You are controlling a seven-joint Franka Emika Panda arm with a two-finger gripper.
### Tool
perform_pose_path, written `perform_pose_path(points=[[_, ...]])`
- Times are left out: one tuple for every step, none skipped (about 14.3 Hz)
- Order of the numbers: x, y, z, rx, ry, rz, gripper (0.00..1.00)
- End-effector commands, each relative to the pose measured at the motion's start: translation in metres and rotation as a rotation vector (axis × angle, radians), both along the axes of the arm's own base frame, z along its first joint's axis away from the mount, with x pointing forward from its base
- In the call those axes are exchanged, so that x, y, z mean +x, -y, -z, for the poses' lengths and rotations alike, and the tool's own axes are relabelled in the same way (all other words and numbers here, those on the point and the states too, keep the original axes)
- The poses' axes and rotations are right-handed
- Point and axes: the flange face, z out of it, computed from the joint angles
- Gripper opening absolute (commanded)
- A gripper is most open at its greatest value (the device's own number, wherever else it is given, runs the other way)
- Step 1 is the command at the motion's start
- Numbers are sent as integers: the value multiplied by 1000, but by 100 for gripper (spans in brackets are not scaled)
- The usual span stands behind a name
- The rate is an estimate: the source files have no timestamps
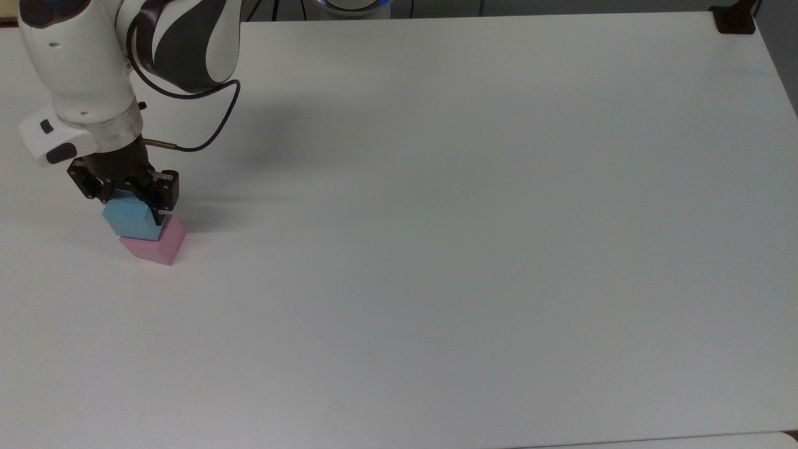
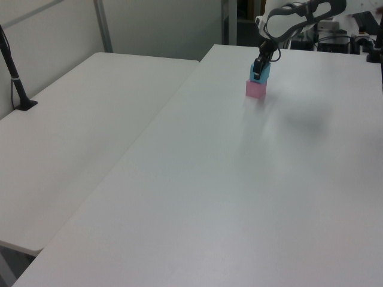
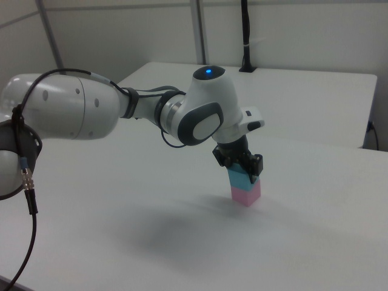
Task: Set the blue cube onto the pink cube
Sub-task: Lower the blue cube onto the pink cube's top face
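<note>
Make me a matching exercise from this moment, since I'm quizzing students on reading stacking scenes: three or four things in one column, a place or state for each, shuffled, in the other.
Things:
1. blue cube
2. pink cube
3. hand
4. black cable

Places or states:
A. lowest of the stack, on the white table
B. loops from the arm's wrist out over the table
C. closed around the upper cube's sides
D. on top of the other cube, between the fingers

Pairs: 1-D, 2-A, 3-C, 4-B
</note>
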Motion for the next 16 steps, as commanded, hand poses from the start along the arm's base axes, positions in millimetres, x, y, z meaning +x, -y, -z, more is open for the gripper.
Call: perform_pose_path(points=[[-3, 2, 4, 13, 7, -14, 35], [-2, 2, 12, 25, 1, -7, 38], [-2, 4, 15, 41, 7, 4, 40], [-2, 4, 14, 47, 10, 5, 44], [-2, 4, 14, 47, 10, 3, 49], [-2, 4, 14, 48, 13, 5, 60], [-2, 4, 14, 48, 13, 7, 71], [-1, 4, 12, 48, 19, 15, 100], [1, 2, 11, 44, 28, 11, 100], [1, 2, 11, 43, 33, 13, 100], [1, 2, 11, 43, 33, 13, 100], [1, 2, 8, 41, 37, 14, 100], [2, 1, 2, 38, 45, 9, 100], [3, 1, -7, 36, 56, 8, 100], [2, 0, -20, 36, 70, 8, 100], [-1, 1, -36, 33, 88, 7, 100]])
